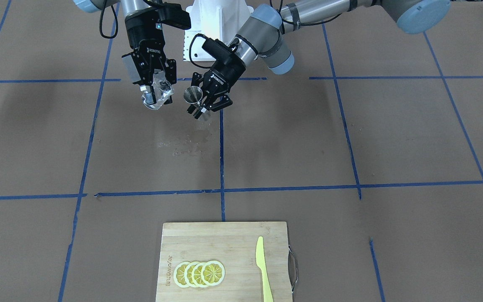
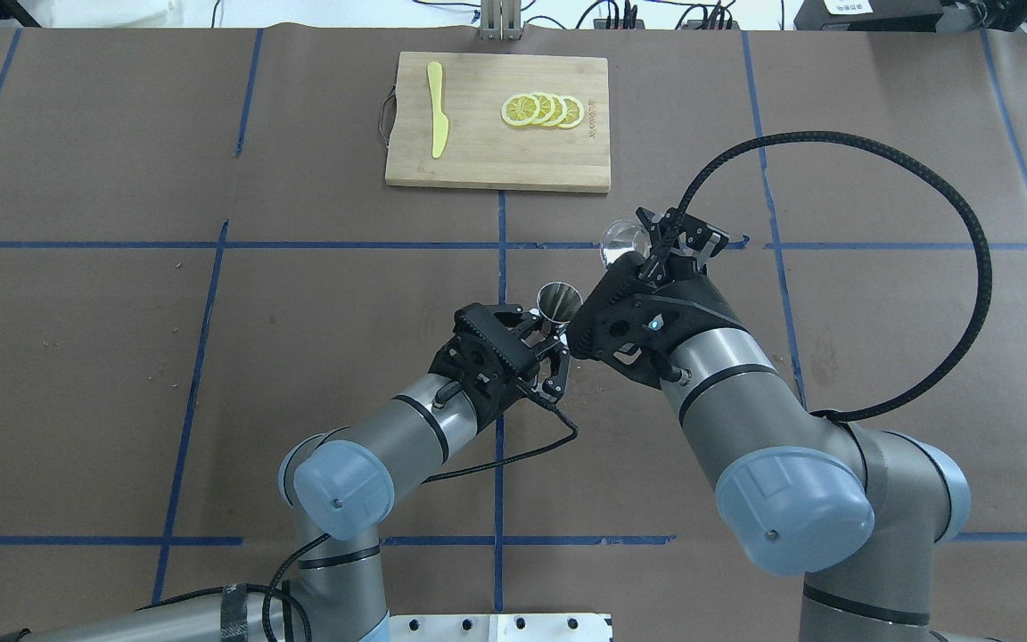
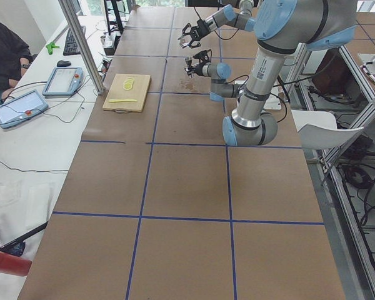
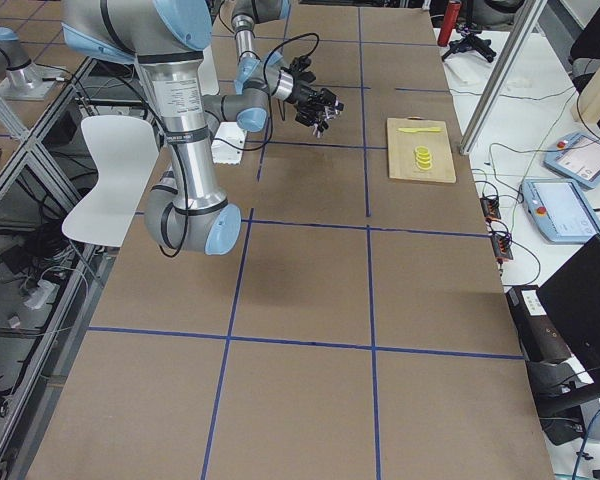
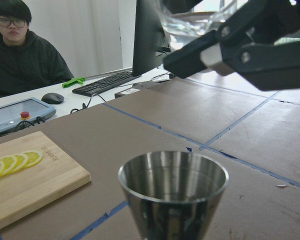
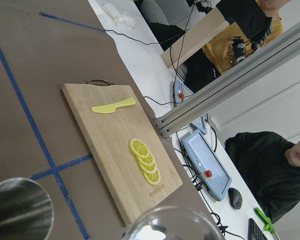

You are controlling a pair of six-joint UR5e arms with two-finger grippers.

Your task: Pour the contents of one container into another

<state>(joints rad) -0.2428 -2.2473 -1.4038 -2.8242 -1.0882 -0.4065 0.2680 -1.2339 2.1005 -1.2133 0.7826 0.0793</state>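
Care is needed: the steel jigger (image 1: 193, 95), clenched in the left claw (image 1: 205, 110) above the surface (image 1: 308, 138), is best aligned rim-to-rim with the clear glass (image 1: 157, 97) grasped by the right claw (image 1: 156, 89) before tilting.

Overhead and front cameras face each other, sharing the cutting board (image 1: 224, 243).

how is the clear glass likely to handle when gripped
The clear glass looks rigid and probably fragile, so a hard squeeze from the right end effector could crack it. Its smooth shiny wall is likely slippery, so held tilted it may slide.
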